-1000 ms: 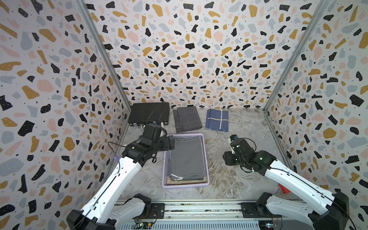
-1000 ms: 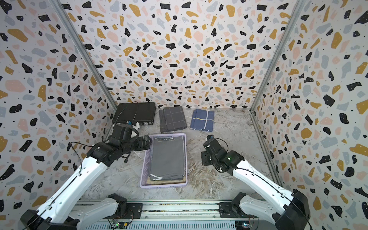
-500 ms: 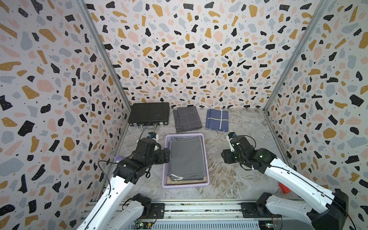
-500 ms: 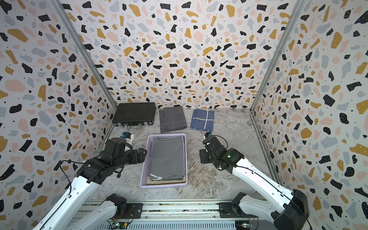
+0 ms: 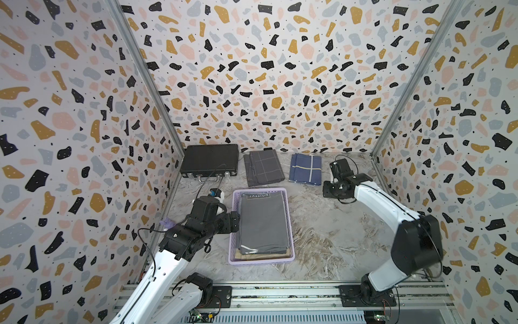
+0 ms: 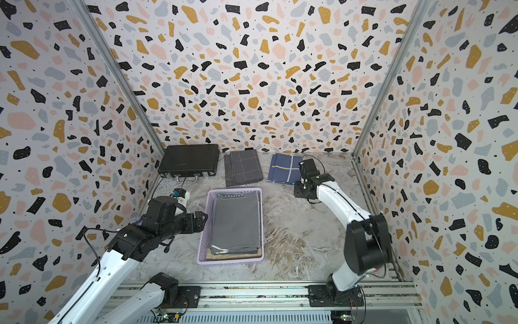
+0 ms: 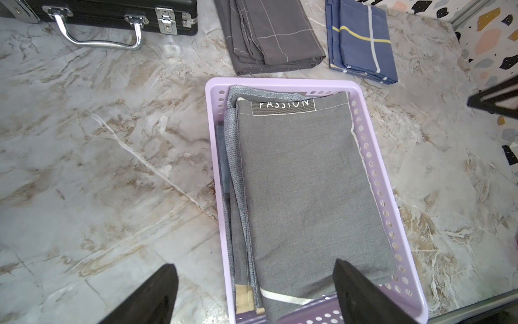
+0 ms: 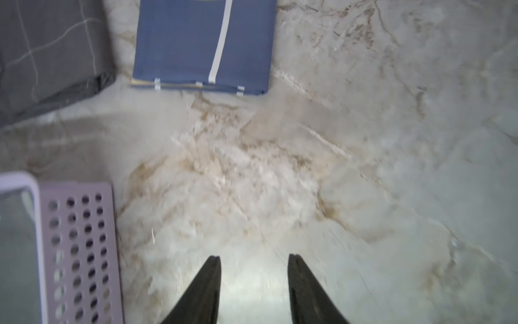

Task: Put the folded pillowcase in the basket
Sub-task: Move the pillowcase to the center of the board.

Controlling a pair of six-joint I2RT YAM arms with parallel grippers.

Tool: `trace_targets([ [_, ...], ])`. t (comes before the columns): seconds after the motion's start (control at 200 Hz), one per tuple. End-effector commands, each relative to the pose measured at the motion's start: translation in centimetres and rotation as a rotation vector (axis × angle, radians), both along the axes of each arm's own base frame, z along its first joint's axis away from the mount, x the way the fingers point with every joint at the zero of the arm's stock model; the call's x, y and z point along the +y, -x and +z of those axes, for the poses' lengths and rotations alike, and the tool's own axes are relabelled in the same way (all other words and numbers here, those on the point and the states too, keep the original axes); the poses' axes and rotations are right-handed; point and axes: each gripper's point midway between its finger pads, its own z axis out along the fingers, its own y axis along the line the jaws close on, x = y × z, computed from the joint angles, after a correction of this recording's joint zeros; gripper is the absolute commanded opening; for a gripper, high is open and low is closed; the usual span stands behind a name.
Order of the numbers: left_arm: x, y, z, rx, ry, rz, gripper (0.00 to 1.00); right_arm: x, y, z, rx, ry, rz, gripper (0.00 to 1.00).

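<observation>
Near centre, lavender basket (image 5: 262, 261) holds the grey folded pillowcase (image 5: 263, 221), flat atop other cloths (image 5: 263, 255), so that one looks done. L end effector (image 7: 255, 266) at its left rim: wide open, empty. Farther right, R end effector (image 8: 253, 257) part-open, empty, over bare worktop (image 8: 364, 140) nr blue cloth (image 8: 182, 42), prob. next pick.

A wide stretch of bare marble tabletop (image 5: 330, 224) is left open between the basket (image 5: 262, 261) and the right-hand wall (image 5: 448, 168) — overhung only by the right arm (image 5: 378, 202). The back edge is lined by a black briefcase (image 5: 210, 161), a grey checked cloth (image 5: 263, 168) and a blue cloth (image 5: 307, 169), with narrow gaps between them. The strip along the basket's other long side is crowded by the left arm (image 5: 196, 232).
</observation>
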Motion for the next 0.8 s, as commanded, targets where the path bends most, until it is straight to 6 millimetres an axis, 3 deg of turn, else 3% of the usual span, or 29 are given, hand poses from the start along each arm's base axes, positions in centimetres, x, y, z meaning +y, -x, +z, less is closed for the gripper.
trace_targets([
  [0.0,-0.6,-0.4,0.2,-0.014,0.005,-0.031,0.90,2.5,-5.0,-0.8,-0.018,-0.117,0.006,0.40],
  [0.15,-0.7,-0.4,0.0,-0.009,0.002,-0.034,0.90,4.7,-11.4,-3.7,0.057,-0.122,0.032,0.33],
  [0.24,-0.7,-0.5,-0.2,0.000,-0.001,-0.034,0.90,5.4,-13.5,-4.1,0.037,-0.135,0.030,0.28],
  [0.436,-0.5,-0.4,0.2,-0.020,0.000,-0.028,0.90,5.3,-13.3,-3.7,0.006,-0.110,0.040,0.29],
  [0.756,-0.7,-0.5,0.0,-0.015,0.001,-0.038,0.90,6.1,-14.7,-5.2,0.028,-0.122,0.055,0.33],
  [0.791,-0.7,-0.5,0.0,-0.014,0.002,-0.039,0.90,6.1,-14.9,-6.1,0.053,-0.113,0.060,0.33],
])
